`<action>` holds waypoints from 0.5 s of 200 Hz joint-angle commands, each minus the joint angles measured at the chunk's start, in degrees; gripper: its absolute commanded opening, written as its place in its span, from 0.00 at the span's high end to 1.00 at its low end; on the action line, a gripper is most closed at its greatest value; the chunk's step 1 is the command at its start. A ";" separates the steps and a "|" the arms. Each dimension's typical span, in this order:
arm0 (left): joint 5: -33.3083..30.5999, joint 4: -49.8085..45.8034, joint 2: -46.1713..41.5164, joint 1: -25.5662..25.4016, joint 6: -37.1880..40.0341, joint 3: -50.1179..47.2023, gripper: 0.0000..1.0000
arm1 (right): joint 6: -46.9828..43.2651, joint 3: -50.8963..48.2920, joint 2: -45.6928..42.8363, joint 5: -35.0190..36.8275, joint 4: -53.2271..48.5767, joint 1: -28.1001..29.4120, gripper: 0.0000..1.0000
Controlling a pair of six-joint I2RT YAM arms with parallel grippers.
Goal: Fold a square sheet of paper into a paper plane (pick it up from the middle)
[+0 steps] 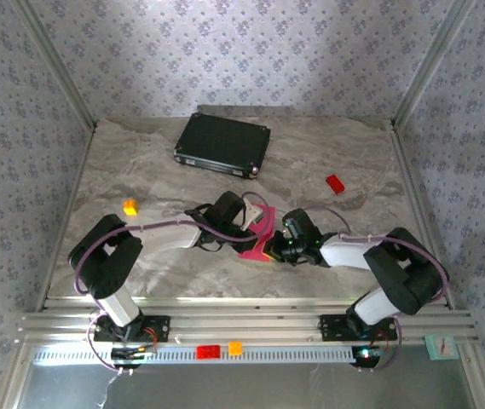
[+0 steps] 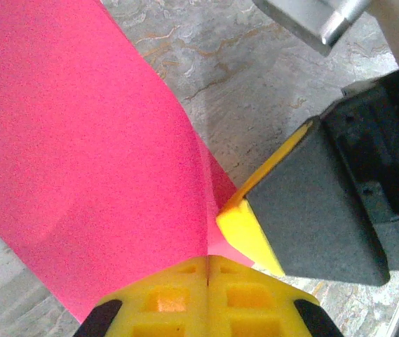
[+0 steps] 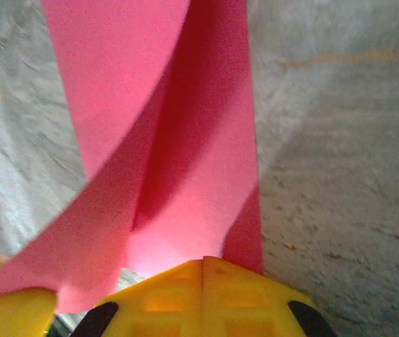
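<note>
Left wrist — left gripper (image 2: pixel 207 262) pinching pink paper (image 2: pixel 80 154) | right gripper (image 3: pixel 203 261) pinching it too

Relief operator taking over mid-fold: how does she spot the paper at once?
Start at the black case at the far side and come nearer. The paper is gripped by the left pincer and right pincer. It is a thin magenta-pink sheet, unlike the small solid red block and orange cube.
</note>
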 commanded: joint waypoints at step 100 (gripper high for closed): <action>3.40 3.57 1.74 -0.09 -7.48 2.28 0.98 | -11.81 3.36 -3.35 2.66 -20.45 -2.66 0.94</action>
